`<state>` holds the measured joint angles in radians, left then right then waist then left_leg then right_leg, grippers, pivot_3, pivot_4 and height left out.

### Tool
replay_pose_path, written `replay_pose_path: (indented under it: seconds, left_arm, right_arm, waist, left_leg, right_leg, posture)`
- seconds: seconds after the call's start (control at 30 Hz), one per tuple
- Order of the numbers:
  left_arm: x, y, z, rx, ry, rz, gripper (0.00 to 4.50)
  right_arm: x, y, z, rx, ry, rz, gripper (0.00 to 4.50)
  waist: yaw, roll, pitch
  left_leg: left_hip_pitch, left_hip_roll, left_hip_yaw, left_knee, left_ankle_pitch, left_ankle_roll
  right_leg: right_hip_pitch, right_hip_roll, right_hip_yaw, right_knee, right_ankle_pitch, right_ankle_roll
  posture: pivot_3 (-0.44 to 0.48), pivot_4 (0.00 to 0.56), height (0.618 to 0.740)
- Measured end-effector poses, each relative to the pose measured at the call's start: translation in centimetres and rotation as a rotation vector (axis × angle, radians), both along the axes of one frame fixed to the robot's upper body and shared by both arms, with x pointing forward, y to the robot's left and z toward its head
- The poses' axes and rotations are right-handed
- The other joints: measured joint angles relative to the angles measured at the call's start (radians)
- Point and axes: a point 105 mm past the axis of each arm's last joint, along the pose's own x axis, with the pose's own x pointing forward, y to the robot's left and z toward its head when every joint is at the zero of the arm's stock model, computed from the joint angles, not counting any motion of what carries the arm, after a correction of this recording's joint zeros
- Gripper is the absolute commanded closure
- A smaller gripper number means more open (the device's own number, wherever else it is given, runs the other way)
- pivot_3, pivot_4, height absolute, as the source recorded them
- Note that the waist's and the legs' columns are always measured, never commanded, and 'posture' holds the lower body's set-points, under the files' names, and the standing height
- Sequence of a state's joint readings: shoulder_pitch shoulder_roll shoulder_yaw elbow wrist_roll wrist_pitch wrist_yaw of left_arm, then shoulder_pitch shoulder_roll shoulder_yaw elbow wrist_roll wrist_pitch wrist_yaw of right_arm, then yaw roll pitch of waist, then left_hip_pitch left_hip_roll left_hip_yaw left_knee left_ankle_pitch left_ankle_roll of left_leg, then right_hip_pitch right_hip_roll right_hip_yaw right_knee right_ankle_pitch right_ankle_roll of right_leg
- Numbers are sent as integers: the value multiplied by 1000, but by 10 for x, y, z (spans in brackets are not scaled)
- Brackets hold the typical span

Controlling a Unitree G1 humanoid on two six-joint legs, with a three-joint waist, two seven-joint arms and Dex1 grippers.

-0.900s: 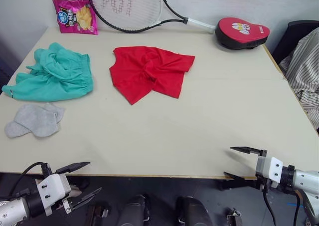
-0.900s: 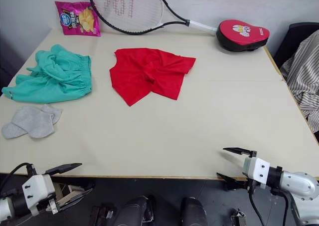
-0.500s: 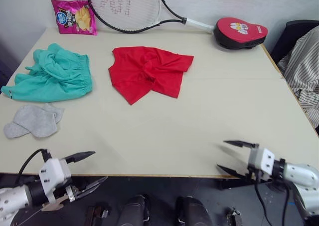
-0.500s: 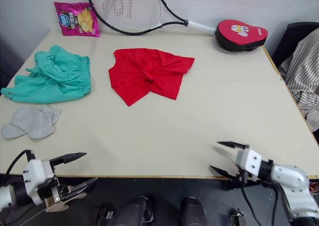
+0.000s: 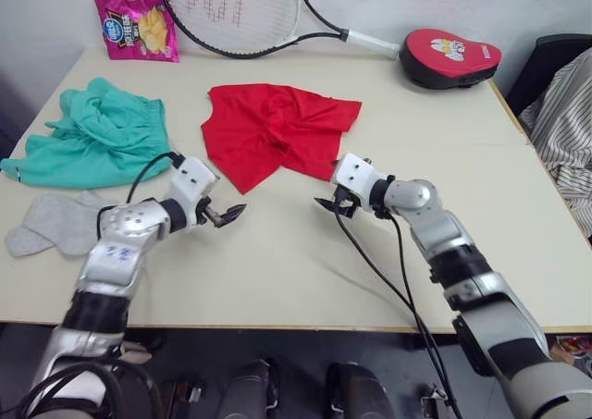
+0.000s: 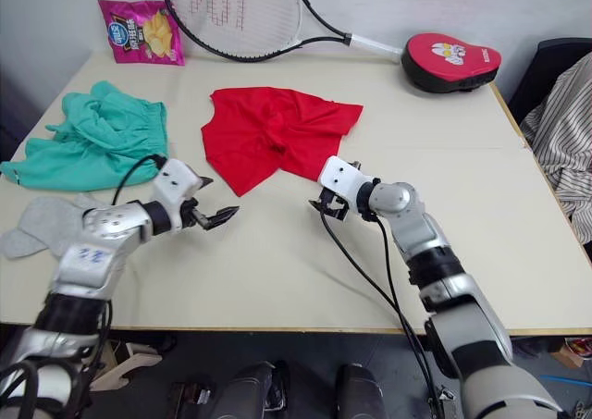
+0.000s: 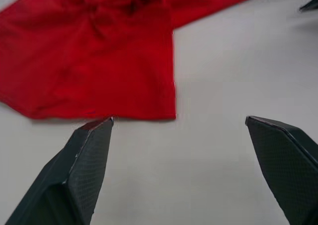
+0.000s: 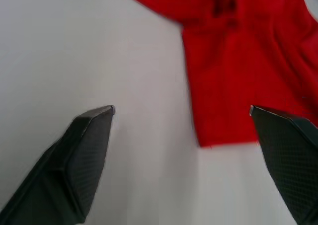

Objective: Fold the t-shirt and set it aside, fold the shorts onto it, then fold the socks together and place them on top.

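Observation:
The red t-shirt (image 5: 273,137) lies crumpled at the middle of the table (image 5: 305,271). My left gripper (image 5: 227,214) hovers open just in front of the shirt's near left corner (image 7: 99,71). Also open, my right gripper (image 5: 328,203) is low over the table by the shirt's near right edge (image 8: 238,61). Neither holds anything. The teal shorts (image 5: 102,137) are bunched at the table's left side. In front of them, near the left edge, lie the grey socks (image 5: 55,220), one overlapping the other.
A tennis racket (image 5: 240,12), a pink snack bag (image 5: 136,28) and a red case (image 5: 450,56) lie along the back of the table. A striped cloth (image 5: 564,132) lies beyond the right side. Bare tabletop spreads to the front and right.
Both arms have come up from below the table's front edge and reached forward over it to the t-shirt's near edge. The garments have not moved.

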<state>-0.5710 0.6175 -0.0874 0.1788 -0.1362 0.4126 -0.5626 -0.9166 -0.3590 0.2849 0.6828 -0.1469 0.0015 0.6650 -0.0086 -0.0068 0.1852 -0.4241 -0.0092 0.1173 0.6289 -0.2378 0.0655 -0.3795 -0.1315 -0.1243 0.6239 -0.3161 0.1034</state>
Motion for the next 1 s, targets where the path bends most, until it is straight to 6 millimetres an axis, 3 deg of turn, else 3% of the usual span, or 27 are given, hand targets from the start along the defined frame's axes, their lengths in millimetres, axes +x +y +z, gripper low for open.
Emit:
replay_pose_path:
  seconds: [0.13, 0.27, 0.37, 0.6, 0.73, 0.8, 1.0]
  left_arm:
    - [26, -6, -8, 22, 29, 40, 0]
    - [41, -7, -8, 3, 33, 62, 0]
    - [51, -9, -11, -27, 70, 71, 580]
    - [64, -4, -14, -57, 117, 116, 2723]
    - [63, -2, -17, -73, 137, 107, 4010]
    - [63, 0, -18, -83, 142, 113, 4481]
    - [56, 16, -20, -93, 140, 98, 4481]
  right_arm:
    - [22, 5, 2, 18, 31, -100, 51]
    - [30, 3, 0, 62, 80, -150, 51]
    - [32, 3, -3, 74, 120, -171, 614]
    - [30, 20, -8, 38, 135, -125, 3083]
    - [29, 19, -12, 55, 185, -141, 4483]
    - [29, 19, -12, 77, 208, -152, 4500]
    - [28, 17, -12, 154, 268, -163, 4500]
  waist:
    - [-19, 0, 0]
    - [-23, 0, 0]
    - [-23, 0, 0]
    - [-31, -1, -1]
    - [-44, -1, -1]
    - [-47, -1, -1]
    - [-59, -1, -1]
  left_leg:
    - [1, 2, 1, 1, 1, -1]
    - [3, 3, 1, 1, 2, -2]
    - [5, 3, 0, 2, 3, -2]
    - [8, 3, 2, 1, 3, -3]
    - [11, 4, 3, -1, 2, -4]
    - [12, 4, 3, -1, 2, -5]
    - [16, 6, 5, -3, -1, -9]
  right_leg:
    - [1, 1, -2, 1, 0, 0]
    - [2, 0, -2, 2, 0, 0]
    - [3, 0, 1, 4, 0, 0]
    - [3, -2, 9, 7, 0, 0]
    - [4, -2, 10, 8, 0, 0]
    - [4, -2, 11, 10, 0, 0]
    - [3, -2, 12, 13, 0, 0]
  posture:
    - [0, 150, 740]
    - [0, 150, 740]
    - [0, 150, 740]
    - [0, 150, 740]
    - [0, 150, 740]
    - [0, 150, 740]
    - [0, 150, 740]
